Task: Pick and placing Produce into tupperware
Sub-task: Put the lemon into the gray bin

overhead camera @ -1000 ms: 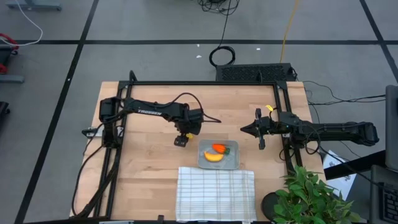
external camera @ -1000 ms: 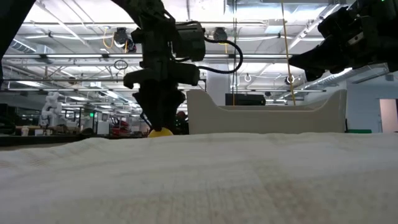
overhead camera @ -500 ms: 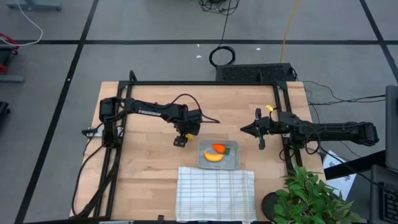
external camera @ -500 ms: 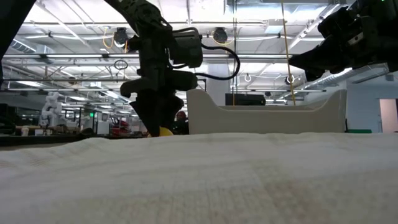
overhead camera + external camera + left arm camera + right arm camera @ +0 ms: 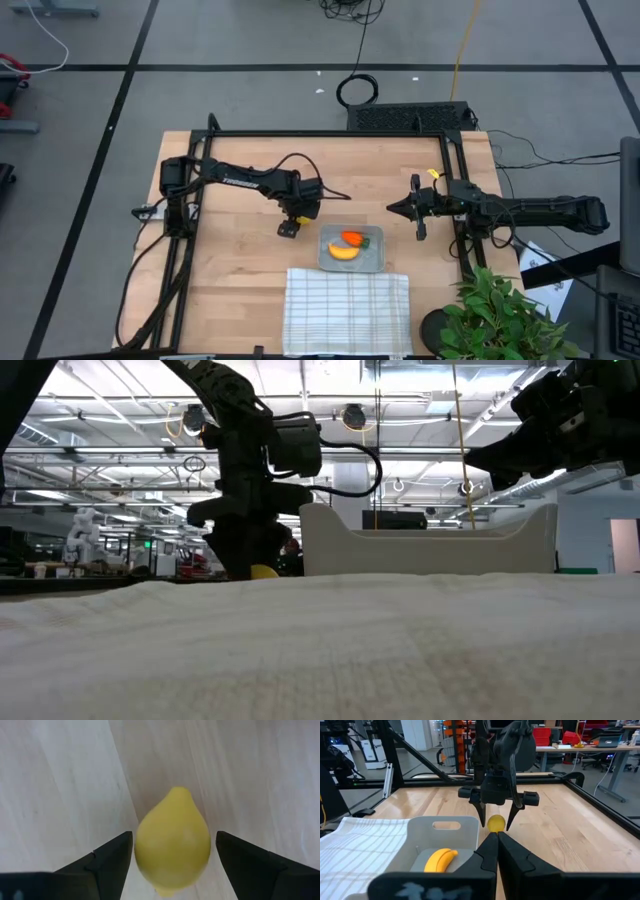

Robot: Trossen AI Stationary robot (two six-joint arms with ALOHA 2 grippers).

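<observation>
My left end effector (image 5: 172, 857) is spread around the lemon (image 5: 172, 845) on the counter (image 5: 230, 240), left of the tupperware (image 5: 352, 250); my right end effector (image 5: 496, 851) waits pressed together

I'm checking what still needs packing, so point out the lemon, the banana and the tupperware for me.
lemon (image 5: 172, 842): left wrist view, middle of its yellow skin, between open fingers.
banana (image 5: 439, 859): right wrist view, middle of its curved body.
tupperware (image 5: 447, 826): right wrist view, end wall beside the handle slot.

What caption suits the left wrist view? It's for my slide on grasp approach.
Left gripper, fingers open, straddles the yellow lemon lying on the wooden table.
</observation>
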